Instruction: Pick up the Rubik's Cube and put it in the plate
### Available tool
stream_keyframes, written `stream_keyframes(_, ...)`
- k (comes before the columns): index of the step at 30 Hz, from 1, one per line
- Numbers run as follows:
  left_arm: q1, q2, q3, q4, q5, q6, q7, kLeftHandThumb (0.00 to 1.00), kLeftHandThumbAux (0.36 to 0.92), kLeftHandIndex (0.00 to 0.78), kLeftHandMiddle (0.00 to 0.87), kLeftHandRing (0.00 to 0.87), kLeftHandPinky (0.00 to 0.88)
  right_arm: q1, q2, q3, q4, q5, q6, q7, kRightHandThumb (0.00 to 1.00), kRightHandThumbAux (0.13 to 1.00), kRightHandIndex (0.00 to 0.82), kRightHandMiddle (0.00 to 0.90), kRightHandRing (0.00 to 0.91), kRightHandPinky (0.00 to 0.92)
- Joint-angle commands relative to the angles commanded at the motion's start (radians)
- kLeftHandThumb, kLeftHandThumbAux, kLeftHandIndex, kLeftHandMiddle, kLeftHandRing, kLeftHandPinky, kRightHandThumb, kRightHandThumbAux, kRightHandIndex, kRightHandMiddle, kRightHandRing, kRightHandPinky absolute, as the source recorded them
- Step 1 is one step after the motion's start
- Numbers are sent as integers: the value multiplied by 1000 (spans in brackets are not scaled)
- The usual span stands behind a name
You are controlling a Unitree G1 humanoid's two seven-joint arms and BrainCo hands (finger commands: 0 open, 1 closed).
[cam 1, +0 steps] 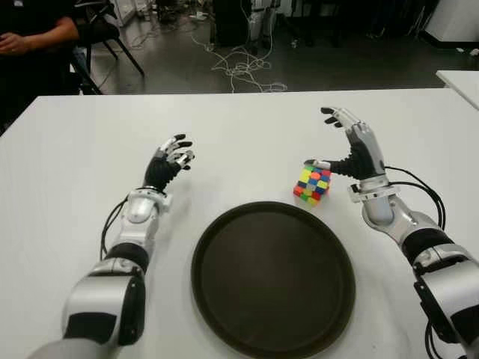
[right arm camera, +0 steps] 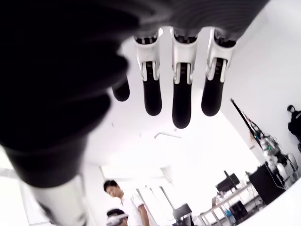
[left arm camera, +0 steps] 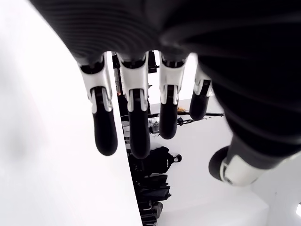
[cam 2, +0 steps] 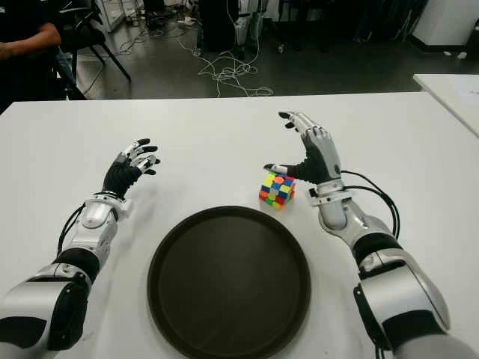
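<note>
Cube point(cam 1: 313, 182) beside plate point(cam 1: 273, 278), my right hand point(cam 1: 350, 149) spread, empty.
Light, rigid, smooth; I'd pinch opposite faces. Left hand point(cam 1: 171, 161) relaxed, idle.

Head stereo pair looks forward and down, sharing white table point(cam 1: 67, 149), plate point(cam 1: 273, 280) at lower centre, floor beyond. Wrist cameras sit close behind own fingers point(left arm camera: 104, 136), facing outward past them.

White table point(cam 1: 247, 127), loose cables point(cam 1: 243, 69) on the floor beyond, seated person point(cam 1: 30, 41) far left
</note>
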Motion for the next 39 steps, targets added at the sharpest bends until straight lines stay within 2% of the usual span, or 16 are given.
stream_keyframes(9, -1, 1, 0, 3, 2, 1, 2, 193, 653, 172, 242, 314, 403, 2, -1, 12, -4, -1, 55, 31, 0, 786, 192, 223, 251, 292)
stream_keyframes(24, 0, 0, 2, 0, -3, 7, -8, 203, 643, 168, 237, 306, 402, 3, -9, 51, -15, -38, 103, 3, 0, 808, 166, 219, 255, 319)
stream_keyframes(39, 2, 0, -1, -1, 0, 1, -2, 204, 656, 173, 236, 307, 403, 5, -10, 75, -17, -42, 133, 15, 0, 798, 177, 221, 237, 267)
